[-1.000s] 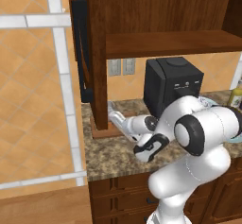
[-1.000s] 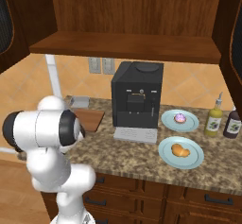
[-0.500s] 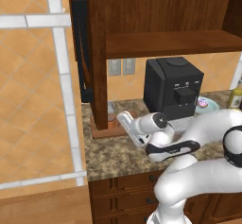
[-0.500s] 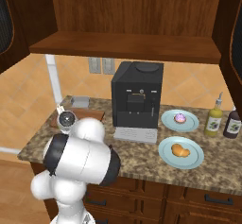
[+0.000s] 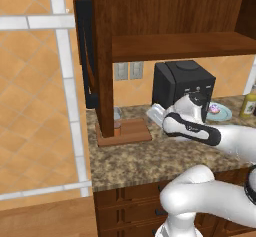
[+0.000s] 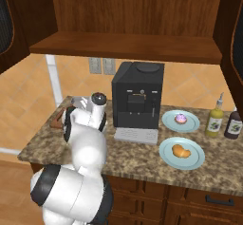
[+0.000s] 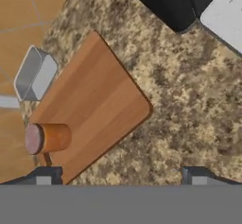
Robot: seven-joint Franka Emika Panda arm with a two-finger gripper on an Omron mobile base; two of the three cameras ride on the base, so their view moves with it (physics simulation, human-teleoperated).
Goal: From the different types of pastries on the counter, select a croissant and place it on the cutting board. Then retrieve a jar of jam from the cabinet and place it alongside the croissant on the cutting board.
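The jar of jam (image 7: 47, 138) rests near the left end of the cutting board (image 7: 90, 109), apart from my fingers. My gripper (image 7: 120, 176) hangs open and empty over the counter (image 7: 189, 109), just off the board's right corner. In the left base view the jar (image 5: 117, 129) sits on the board (image 5: 131, 132) at the foot of the cabinet (image 5: 102, 56). The croissant (image 6: 179, 150) lies on a pale blue plate (image 6: 194, 158) at the counter's front right. A pinkish-purple pastry (image 6: 180, 118) sits on a second plate (image 6: 192, 123) behind it.
A black coffee machine (image 6: 137, 98) with a pale drip tray (image 6: 136, 135) stands right of the board. A small grey metal container (image 7: 35, 74) sits behind the board. A yellow-green bottle (image 6: 216, 117) and a dark bottle (image 6: 234, 124) stand at the far right.
My arm has swung and the hand has drawn back to the right, away from the board toward the coffee machine. The jaws stayed open. The jar has stayed on the board.
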